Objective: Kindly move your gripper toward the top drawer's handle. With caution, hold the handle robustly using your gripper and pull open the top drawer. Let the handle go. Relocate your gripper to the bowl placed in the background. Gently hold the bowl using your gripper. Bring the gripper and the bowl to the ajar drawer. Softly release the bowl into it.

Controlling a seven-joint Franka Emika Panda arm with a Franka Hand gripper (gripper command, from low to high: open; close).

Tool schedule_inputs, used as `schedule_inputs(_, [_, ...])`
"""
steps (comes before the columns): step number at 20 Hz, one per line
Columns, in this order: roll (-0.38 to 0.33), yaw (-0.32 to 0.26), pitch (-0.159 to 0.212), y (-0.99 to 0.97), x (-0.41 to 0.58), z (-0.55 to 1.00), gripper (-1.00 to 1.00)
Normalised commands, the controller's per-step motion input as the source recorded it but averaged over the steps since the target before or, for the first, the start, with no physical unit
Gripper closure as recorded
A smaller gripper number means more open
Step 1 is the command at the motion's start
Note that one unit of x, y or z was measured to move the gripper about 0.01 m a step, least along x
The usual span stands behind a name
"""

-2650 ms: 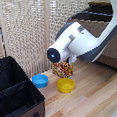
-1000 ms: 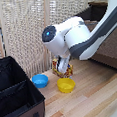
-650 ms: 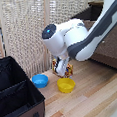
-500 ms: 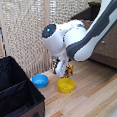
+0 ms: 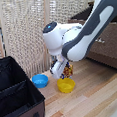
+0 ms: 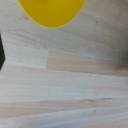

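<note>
Gripper shifted slightly toward exterior view's left, above yellow bowl; jaws open.

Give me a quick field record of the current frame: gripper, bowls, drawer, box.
gripper: low over the floor, above the bowls; fingers open
blue bowl: on wooden floor, free, at the exterior view's left of the yellow bowl
yellow bowl: on floor, partly in wrist view
top drawer: mostly hidden behind the arm
black box: open, exterior view's left
</note>
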Motion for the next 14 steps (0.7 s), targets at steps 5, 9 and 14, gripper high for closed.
schedule_inputs(5, [0.217,-0.224,0.117,0.13,0.354,0.27,-1.0])
schedule_inputs(9, [0.196,-0.213,0.111,0.15,0.411,0.31,-1.0])
schedule_inputs(14, [0.159,-0.197,0.094,0.17,0.49,0.35,-1.0])
